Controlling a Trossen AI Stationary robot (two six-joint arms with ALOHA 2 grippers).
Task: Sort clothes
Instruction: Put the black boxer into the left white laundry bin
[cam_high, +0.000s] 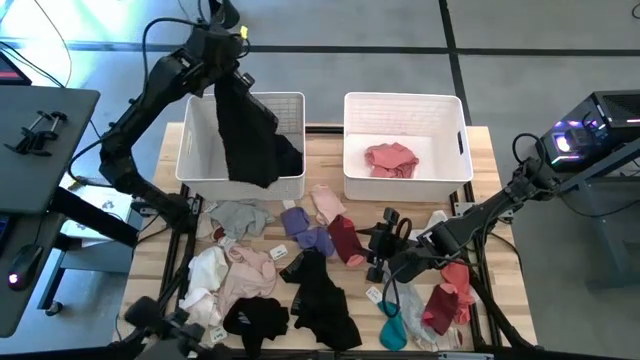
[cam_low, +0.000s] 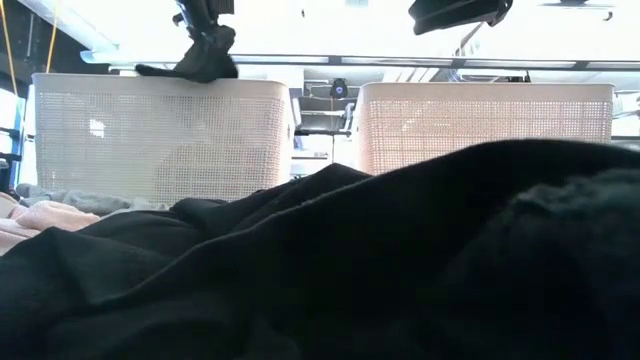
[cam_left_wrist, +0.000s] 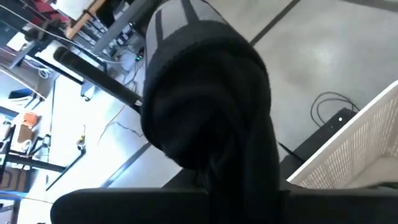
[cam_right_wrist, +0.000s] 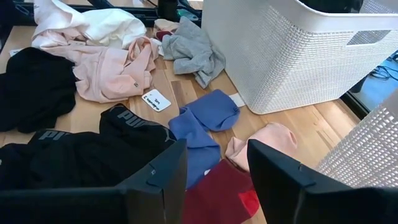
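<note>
- Above the left bin (cam_high: 200, 165), at the counter's far left corner: left claw (cam_high: 222, 78) clamped on a black garment (cam_high: 250, 130), cloth hanging down over the bin's inner wall and partly inside.
- Seen in the left wrist view: same black garment (cam_left_wrist: 205, 118) bunched thickly around the claw, so likely to cling on release.
- Best done by centring over the bin's open middle first, since the hem now drapes close to the wall nearest the right bin (cam_high: 455, 165) and could catch on that rim.
- Then lowering until most of the cloth sits inside, parting the fingers fully, lifting straight up; a small shake advisable if fabric sticks.
- Worth checking afterwards that no sleeve or edge trails over the rim.
- Near the counter's front right: right claw (cam_high: 385, 245) well above the loose clothes, fingers apart and holding nothing, as the right wrist view shows.
- Just ahead of it: a maroon piece (cam_right_wrist: 221, 199), a blue piece (cam_right_wrist: 202, 124) and a pale pink piece (cam_right_wrist: 267, 140), all touching or overlapping.
- Sensible next pick there: one item only, pinched at a free edge, to avoid dragging its neighbours.
- Already in the right bin: a pink garment (cam_high: 390, 158).
- Left across the counter's front half: black, pink, white, grey, lavender and teal pieces, so sorting judged far from finished.
- Low view mostly blocked by dark cloth (cam_low: 400, 260) close to the lens.
</note>
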